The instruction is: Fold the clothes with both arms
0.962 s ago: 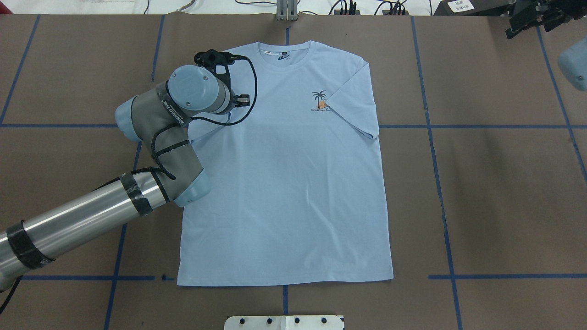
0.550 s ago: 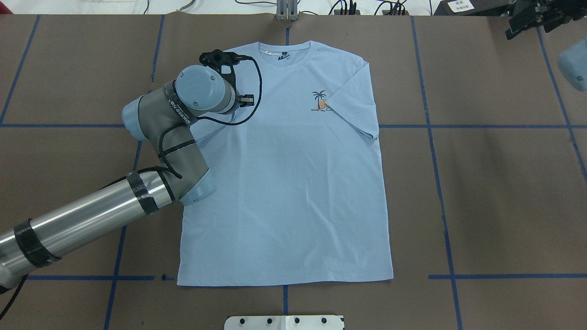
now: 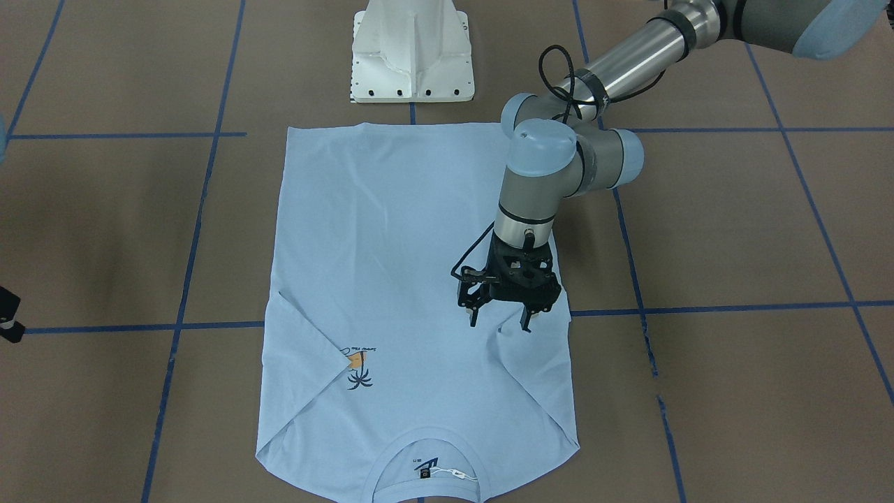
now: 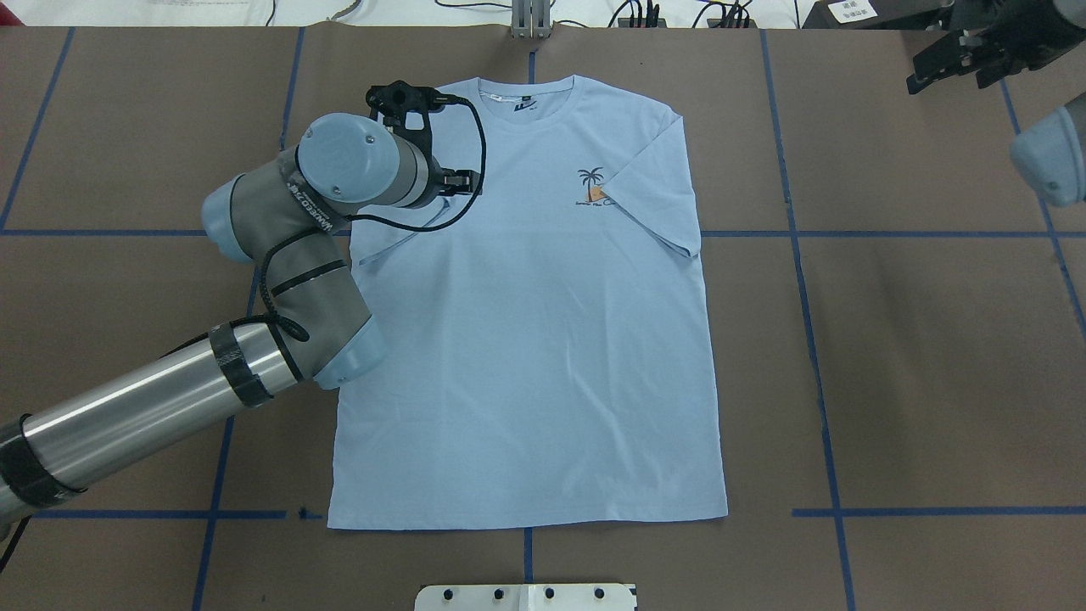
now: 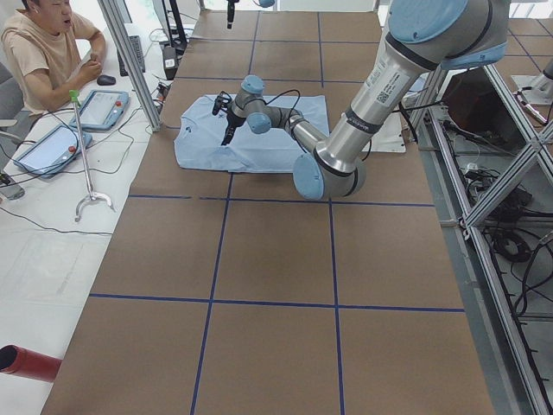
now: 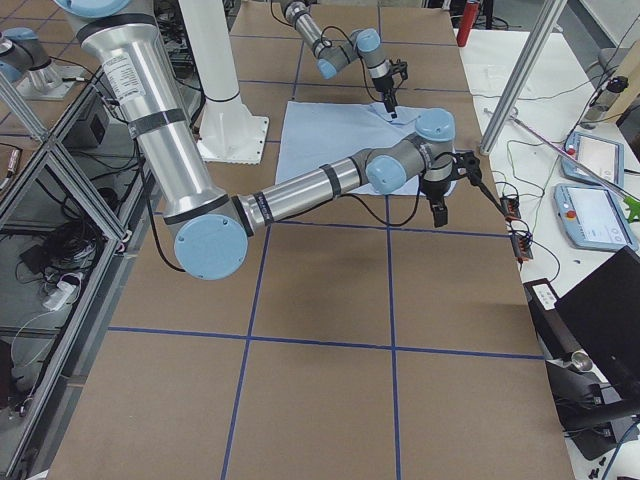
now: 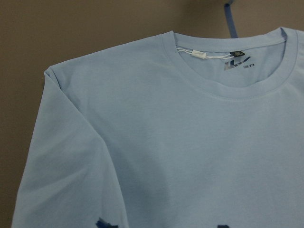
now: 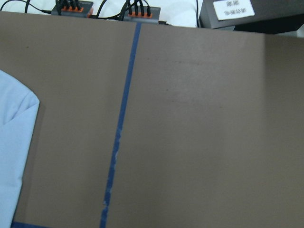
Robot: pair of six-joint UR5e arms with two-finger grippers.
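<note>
At the left gripper (image 3: 500,323): black fingers spread wide, nothing between them, tips pointing down just over the T-shirt (image 3: 391,244) near one shoulder. Not touching the cloth. From overhead, partly hidden under the grey wrist and blue cap of the left arm (image 4: 170,399). Of the right gripper (image 4: 954,68), only a black cluster at the table's far corner, well apart from the shirt; wide or narrow, cannot tell. In its wrist view, bare table, a corner of the shirt cut off at the edge, and a black box and cables at the top.

Thin light blue fabric, flat and front up, faintly wrinkled, collar away from the robot, hem toward the white pedestal (image 3: 412,56). One sleeve folded in on a diagonal beside the small palm print (image 4: 594,188). Dark neck label (image 7: 235,64) and white tag (image 7: 197,53) inside the ribbed collar.

Underneath, matte brown table (image 4: 933,339) gridded with blue tape (image 4: 797,255). Beyond its end, aluminium framing (image 5: 131,65), cables, a seated person (image 5: 43,52) at a white bench.
</note>
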